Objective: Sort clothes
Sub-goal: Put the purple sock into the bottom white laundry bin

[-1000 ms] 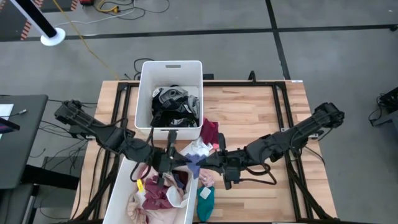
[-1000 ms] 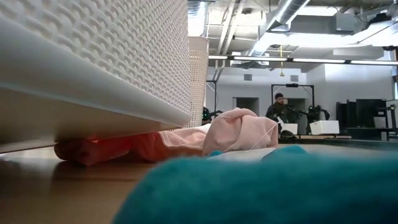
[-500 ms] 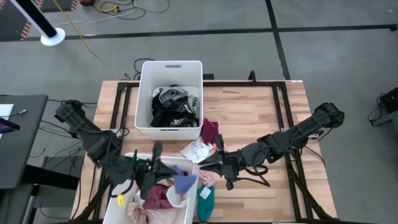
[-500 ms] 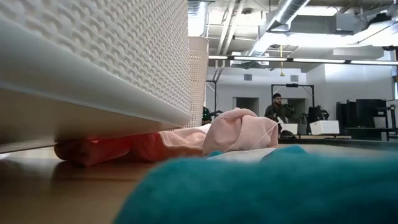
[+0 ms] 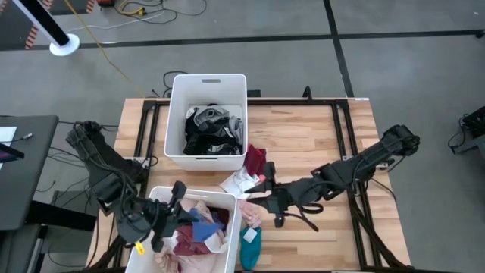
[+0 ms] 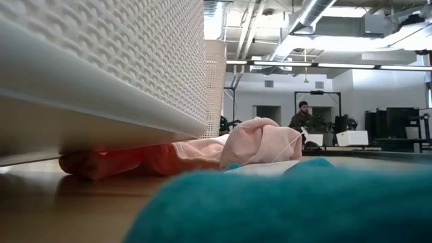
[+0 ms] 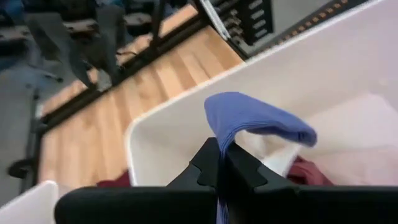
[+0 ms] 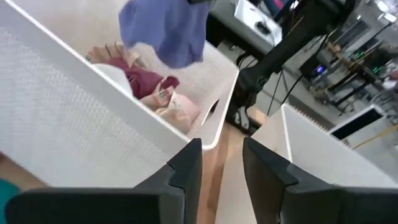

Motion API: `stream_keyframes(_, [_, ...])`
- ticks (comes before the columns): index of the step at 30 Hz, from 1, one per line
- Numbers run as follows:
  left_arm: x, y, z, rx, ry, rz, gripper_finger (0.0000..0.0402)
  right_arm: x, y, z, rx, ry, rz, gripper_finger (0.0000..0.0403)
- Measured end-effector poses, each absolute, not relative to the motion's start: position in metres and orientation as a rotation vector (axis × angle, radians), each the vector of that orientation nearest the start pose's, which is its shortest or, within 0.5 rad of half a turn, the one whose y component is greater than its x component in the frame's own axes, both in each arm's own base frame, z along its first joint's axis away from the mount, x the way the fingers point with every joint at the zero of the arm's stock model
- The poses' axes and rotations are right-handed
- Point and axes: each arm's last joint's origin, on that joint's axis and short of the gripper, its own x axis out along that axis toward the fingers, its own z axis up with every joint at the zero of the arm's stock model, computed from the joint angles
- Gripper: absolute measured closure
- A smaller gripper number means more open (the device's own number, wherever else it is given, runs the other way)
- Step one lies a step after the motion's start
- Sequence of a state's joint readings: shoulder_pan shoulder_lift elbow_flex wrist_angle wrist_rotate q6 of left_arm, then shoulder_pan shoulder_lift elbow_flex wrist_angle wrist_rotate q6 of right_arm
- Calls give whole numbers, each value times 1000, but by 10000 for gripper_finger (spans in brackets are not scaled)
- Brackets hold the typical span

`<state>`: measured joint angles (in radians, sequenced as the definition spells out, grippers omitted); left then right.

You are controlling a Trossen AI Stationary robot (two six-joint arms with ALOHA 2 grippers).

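A blue cloth hangs from my shut left gripper over the near white bin, which holds pink and maroon clothes. The left wrist view shows the blue cloth draped past my left gripper, above the bin's rim. My right gripper stands open with nothing in it, just right of that bin and above the loose clothes. In the right wrist view my right gripper faces the bin's wall and the blue cloth. Maroon, white, pink and teal clothes lie on the table. My left gripper pinches the blue cloth between its two shut fingers at a bunched fold; the number of layers I cannot tell. The fingers slant downward from the table's left side. The cloth is lifted clear and droops slack past the fingertips, over the bin's inside.
A second white bin at the far middle holds black and grey clothes. The low view shows teal cloth close up, pink cloth behind it and a bin's wall. Bare wood lies at the right. A person stands far off.
My left gripper has swung toward the table's left and near edge, carrying the blue cloth from beside the loose clothes to over the near bin. The blue cloth has left my right gripper, which has tipped downward a little and stayed near the loose clothes.
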<state>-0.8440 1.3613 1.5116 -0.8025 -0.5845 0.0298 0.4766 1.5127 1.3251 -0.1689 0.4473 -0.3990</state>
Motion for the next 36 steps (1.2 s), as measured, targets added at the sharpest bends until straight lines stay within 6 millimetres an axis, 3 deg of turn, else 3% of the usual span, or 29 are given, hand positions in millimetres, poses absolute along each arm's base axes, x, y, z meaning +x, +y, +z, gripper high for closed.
stream_keyframes(10, [184, -198, 391, 355, 588, -339, 401, 305, 144, 335, -452, 454, 83, 254])
stream_keyframes(29, [199, -212, 318, 300, 866, -302, 394, 280, 153, 302, -292, 737, 47, 255])
stream_keyframes(36, [206, -215, 305, 299, 927, -273, 388, 280, 155, 280, -185, 751, 107, 255])
